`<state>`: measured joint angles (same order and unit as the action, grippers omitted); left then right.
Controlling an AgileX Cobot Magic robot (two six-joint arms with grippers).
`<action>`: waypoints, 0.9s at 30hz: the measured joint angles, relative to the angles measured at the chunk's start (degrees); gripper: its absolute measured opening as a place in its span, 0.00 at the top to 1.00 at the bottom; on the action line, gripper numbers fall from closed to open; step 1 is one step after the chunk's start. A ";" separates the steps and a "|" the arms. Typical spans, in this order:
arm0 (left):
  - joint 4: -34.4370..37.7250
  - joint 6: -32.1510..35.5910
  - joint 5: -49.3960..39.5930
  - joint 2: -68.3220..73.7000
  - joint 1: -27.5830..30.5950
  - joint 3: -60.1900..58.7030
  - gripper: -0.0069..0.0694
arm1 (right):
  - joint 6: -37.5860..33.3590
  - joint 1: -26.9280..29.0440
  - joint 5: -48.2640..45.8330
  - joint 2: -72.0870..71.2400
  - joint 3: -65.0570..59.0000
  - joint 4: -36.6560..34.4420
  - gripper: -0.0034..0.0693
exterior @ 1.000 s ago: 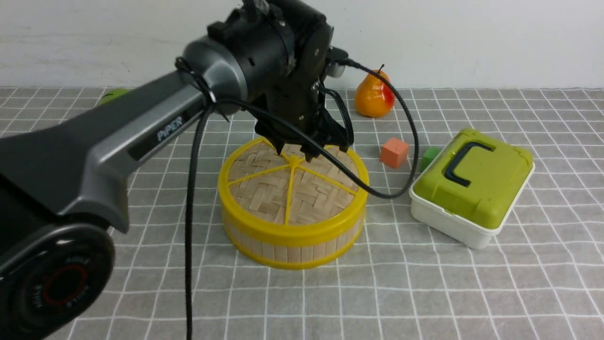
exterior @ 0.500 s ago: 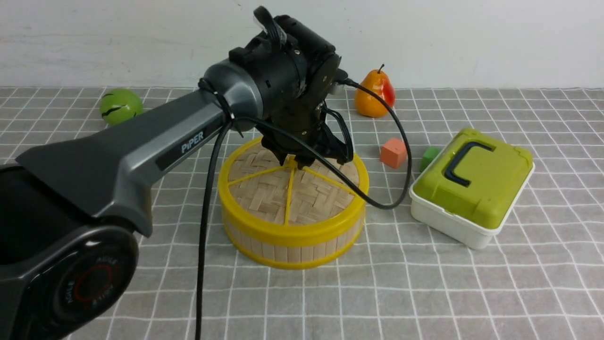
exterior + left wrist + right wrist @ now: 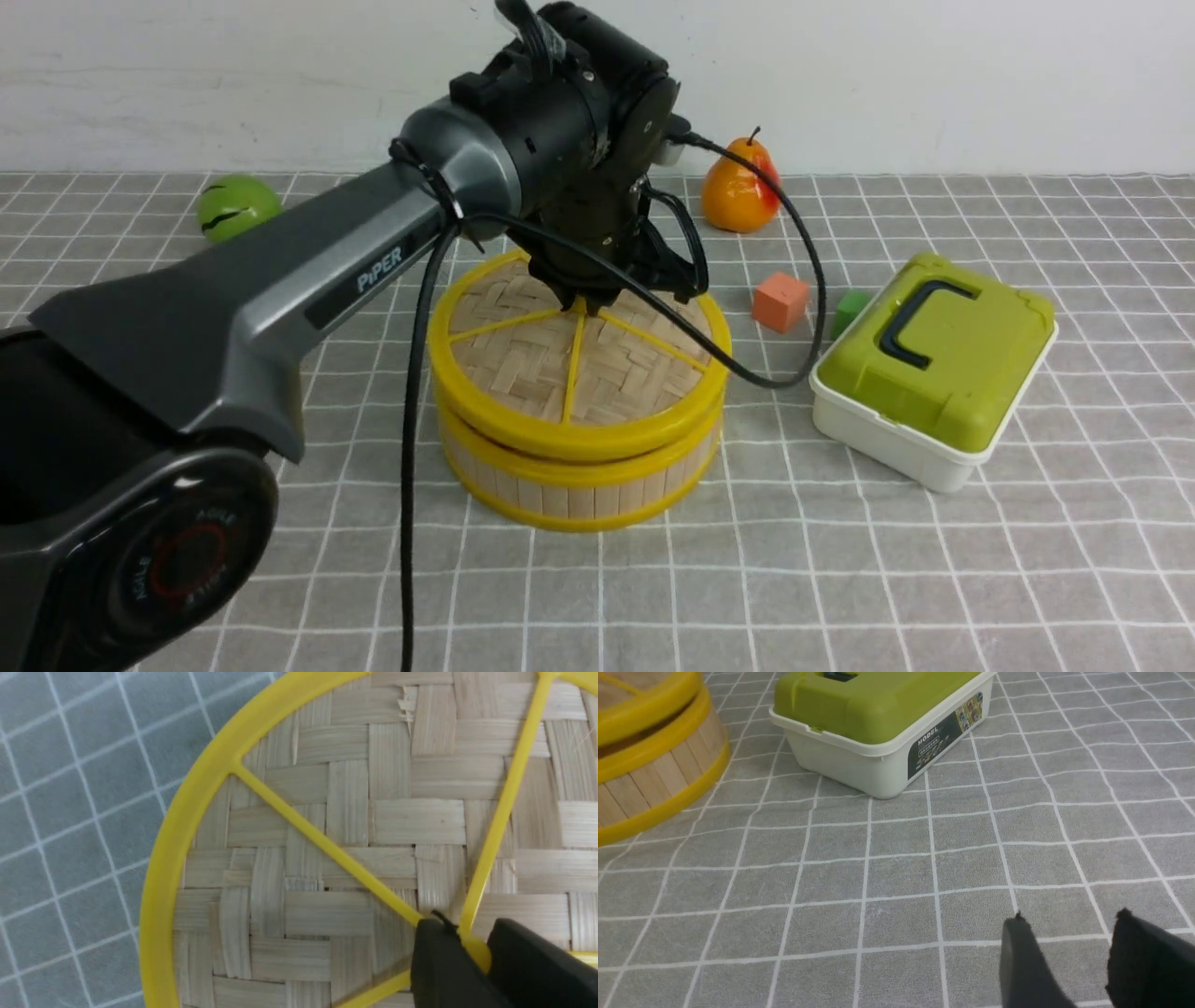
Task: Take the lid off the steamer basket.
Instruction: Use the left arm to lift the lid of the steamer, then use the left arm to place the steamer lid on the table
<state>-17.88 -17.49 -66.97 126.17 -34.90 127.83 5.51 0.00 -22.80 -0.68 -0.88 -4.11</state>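
Note:
The lid (image 3: 560, 373), woven bamboo with a yellow rim and spokes, hangs level a little above the steamer basket (image 3: 569, 485), with a dark gap between their yellow rings. My left gripper (image 3: 583, 303) is shut on the lid's small centre knob; the left wrist view shows the lid (image 3: 350, 826) close up and the gripper (image 3: 472, 947) pinching the yellow knob. My right gripper (image 3: 1069, 933) is open and empty, low over the cloth; it is out of the front view. The right wrist view shows the basket wall (image 3: 654, 779) and the lifted lid rim (image 3: 649, 714).
A white box with a green lid and black handle (image 3: 934, 364) stands right of the basket. An orange cube (image 3: 780, 301), a green cube (image 3: 850, 310), a pear (image 3: 739, 191) and a green ball (image 3: 238, 207) lie behind. A grey checked cloth (image 3: 840, 579) covers the table.
My left gripper closed on the centre knob and rose, lifting the lid off the basket; a gap now shows between the two yellow rings.

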 joint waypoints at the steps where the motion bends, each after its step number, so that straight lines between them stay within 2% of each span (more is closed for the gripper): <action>1: -0.02 0.19 -0.15 -0.71 0.00 0.64 0.77 | 0.00 0.00 0.00 0.00 0.00 0.00 0.62; 8: -3.37 1.49 -1.07 -13.81 1.30 4.49 0.77 | 0.00 0.00 0.00 0.00 0.00 0.00 0.62; 14: -4.27 2.24 -4.28 -20.44 10.55 4.56 0.77 | 0.00 0.00 0.00 0.00 0.00 0.00 0.62; 15: -3.71 2.01 -4.28 -21.56 15.06 3.36 0.77 | 0.00 0.00 0.00 0.00 0.00 0.00 0.62; 20: 1.19 1.44 -2.32 -24.39 24.71 -6.79 0.77 | 0.00 0.00 0.00 0.00 0.00 0.00 0.62; 22: 5.89 1.34 2.82 -25.99 29.20 -17.81 0.77 | 0.00 0.00 0.00 0.00 0.00 0.00 0.62; 24: 7.89 1.34 6.40 -26.47 30.54 -24.12 0.77 | 0.00 0.00 0.00 0.00 0.00 0.00 0.62; 27: 10.84 0.93 16.51 -26.29 31.43 -36.64 0.77 | 0.00 0.00 0.00 0.00 0.00 0.00 0.62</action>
<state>-7.04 -16.56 -50.46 99.88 -3.47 91.19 5.51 0.00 -22.80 -0.68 -0.88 -4.11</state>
